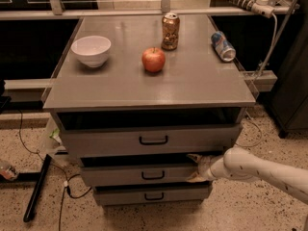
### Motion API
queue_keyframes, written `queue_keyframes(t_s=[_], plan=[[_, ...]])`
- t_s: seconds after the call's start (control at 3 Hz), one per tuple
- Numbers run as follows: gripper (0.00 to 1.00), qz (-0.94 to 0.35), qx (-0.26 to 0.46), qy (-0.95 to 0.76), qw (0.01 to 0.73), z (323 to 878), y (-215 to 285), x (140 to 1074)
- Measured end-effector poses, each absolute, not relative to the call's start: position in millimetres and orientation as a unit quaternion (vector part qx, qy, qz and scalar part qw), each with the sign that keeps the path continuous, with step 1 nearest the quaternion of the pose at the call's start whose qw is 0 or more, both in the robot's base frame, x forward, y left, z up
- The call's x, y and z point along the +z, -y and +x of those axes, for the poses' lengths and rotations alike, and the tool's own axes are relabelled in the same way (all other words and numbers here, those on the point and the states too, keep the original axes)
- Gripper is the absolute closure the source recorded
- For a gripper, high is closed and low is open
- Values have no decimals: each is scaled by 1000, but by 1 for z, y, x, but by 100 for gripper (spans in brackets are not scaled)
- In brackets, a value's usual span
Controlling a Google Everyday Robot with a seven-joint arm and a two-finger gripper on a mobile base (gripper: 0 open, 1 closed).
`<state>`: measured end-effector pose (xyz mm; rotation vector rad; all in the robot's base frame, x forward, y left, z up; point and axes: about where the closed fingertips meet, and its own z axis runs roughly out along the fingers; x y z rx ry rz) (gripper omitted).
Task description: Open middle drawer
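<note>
The middle drawer (120, 175) is the grey front with a small black loop handle (153, 175), second of three in the cabinet. It stands pulled out a little, with a dark gap above it. My gripper (195, 168) is at the right end of this drawer front, reaching in from the right on a white arm (260, 170). Its fingers are apart, one above the front's top edge (194, 157) and one near its lower edge (194, 179). It is well right of the handle.
The taller top drawer (110, 141) is also partly out; the narrow bottom drawer (120, 195) sits below. On the cabinet top are a white bowl (90, 50), a red apple (153, 59), an upright can (170, 31) and a lying can (223, 46). A black pole (36, 189) and cables lie on the floor at left.
</note>
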<state>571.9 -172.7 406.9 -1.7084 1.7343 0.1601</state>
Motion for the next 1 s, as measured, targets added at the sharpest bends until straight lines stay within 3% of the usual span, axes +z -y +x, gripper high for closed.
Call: queue_keyframes(t_s=[0.33, 0.67, 1.0], plan=[[65, -683, 77, -641, 342, 569, 157, 416], [88, -699, 101, -624, 334, 535, 173, 414], [100, -702, 101, -619, 336, 525, 178, 419]])
